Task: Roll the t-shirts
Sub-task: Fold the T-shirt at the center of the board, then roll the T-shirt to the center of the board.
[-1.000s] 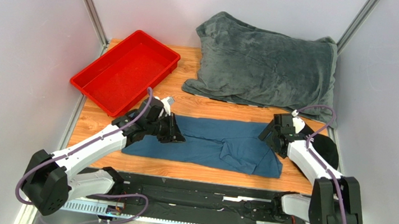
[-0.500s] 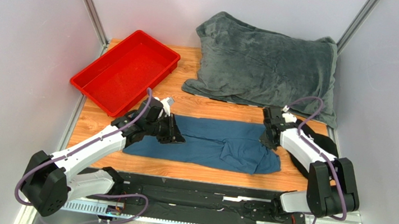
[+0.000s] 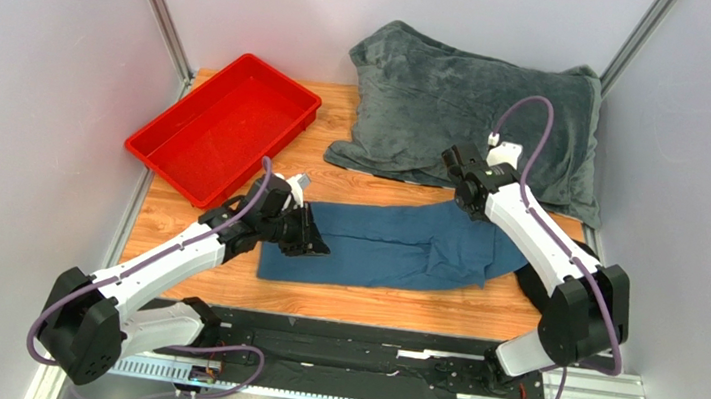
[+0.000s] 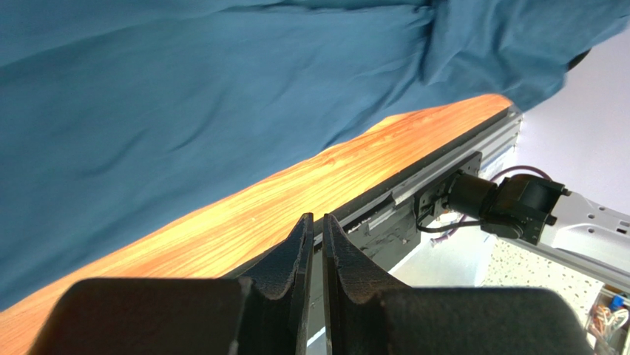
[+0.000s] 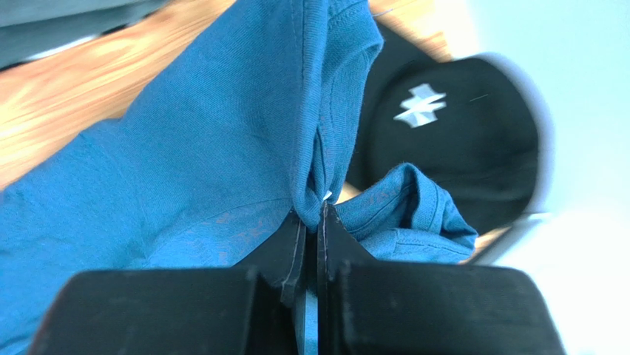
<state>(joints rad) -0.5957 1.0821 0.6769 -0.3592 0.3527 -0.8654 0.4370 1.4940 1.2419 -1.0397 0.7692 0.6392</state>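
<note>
Your soft dark teal cotton t-shirt (image 3: 384, 248) lies as a long wrinkled band across the wood-grain table (image 3: 171, 217). Your right gripper (image 5: 310, 214) clamps a bunched fold at its right end. Your left gripper (image 4: 316, 222) rests at the left end, its black fingers almost together.

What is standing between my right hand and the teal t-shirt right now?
Nothing visible. The right hand is shut on a raised fold of the teal t-shirt, with the fabric pinched between its fingers. A black item with a white logo lies just past that end of the shirt, beside it, not in between.
</note>
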